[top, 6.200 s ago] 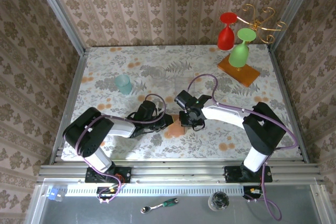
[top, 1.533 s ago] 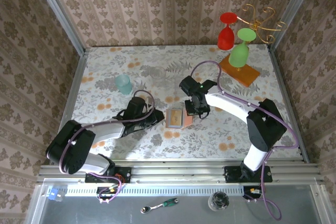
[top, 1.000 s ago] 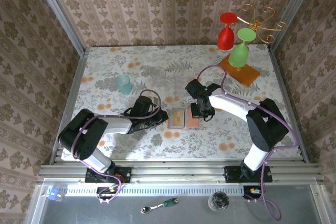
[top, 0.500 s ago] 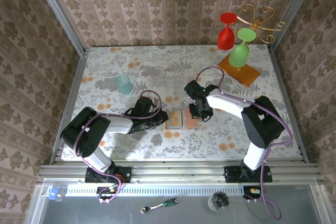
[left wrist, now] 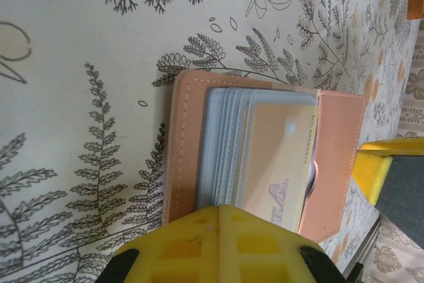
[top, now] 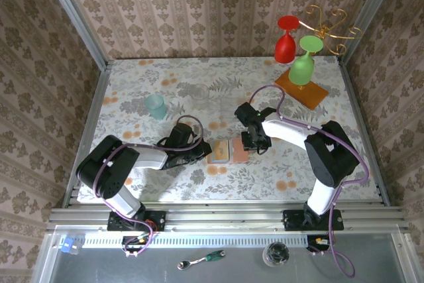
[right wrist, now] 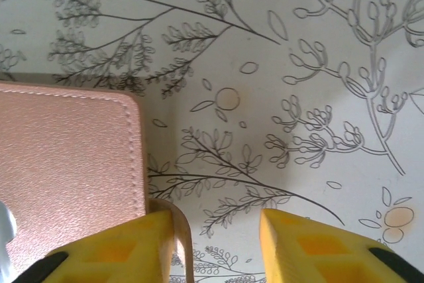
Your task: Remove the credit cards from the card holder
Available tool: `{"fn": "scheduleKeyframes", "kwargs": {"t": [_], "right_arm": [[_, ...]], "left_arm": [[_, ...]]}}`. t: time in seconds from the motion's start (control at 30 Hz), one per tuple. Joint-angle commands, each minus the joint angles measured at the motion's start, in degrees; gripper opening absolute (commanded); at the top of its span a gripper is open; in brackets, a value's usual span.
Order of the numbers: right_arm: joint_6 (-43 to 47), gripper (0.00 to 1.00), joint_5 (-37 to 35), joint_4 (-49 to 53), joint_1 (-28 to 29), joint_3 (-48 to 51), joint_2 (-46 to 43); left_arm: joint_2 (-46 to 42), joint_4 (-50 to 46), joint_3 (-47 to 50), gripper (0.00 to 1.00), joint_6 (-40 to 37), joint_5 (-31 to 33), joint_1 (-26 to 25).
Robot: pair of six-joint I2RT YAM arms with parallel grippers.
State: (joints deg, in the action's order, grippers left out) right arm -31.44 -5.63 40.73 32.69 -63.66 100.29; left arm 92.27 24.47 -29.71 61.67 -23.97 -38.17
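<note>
Floral-patterned table [top: 165, 84], card holder [top: 220, 152] laid open upon it, tan card [left wrist: 275, 157] lodged in its pocket, left gripper [top: 201, 153] clenched at holder's left edge, right gripper [right wrist: 218, 226] parted, released, beside holder's right flap

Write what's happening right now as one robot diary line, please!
left claw: shut at card holder edge | right claw: open at opposite flap | orange-tan card: in pocket | holder: lying open
</note>
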Motion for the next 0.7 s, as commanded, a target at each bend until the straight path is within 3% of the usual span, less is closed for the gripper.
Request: {"fn": "scheduleKeyframes", "kwargs": {"t": [0.0, 0.43, 0.67], "right_arm": [[-0.2, 0.43, -2.6, 2.7, -1.0, 1.5, -1.0], [0.6, 0.52, -2.1, 2.8, -3.5, 3.5, -0.6], [0.6, 0.49, -1.6, 2.1, -3.9, 4.3, 1.7]], "left_arm": [[0.5, -2.3, 1.6, 0.04, -1.4, 1.0, 0.6], [0.6, -2.1, 1.8, 0.05, -1.3, 0.6, 0.7], [0.5, -2.4, 1.8, 0.05, -1.3, 0.6, 0.9]]}}
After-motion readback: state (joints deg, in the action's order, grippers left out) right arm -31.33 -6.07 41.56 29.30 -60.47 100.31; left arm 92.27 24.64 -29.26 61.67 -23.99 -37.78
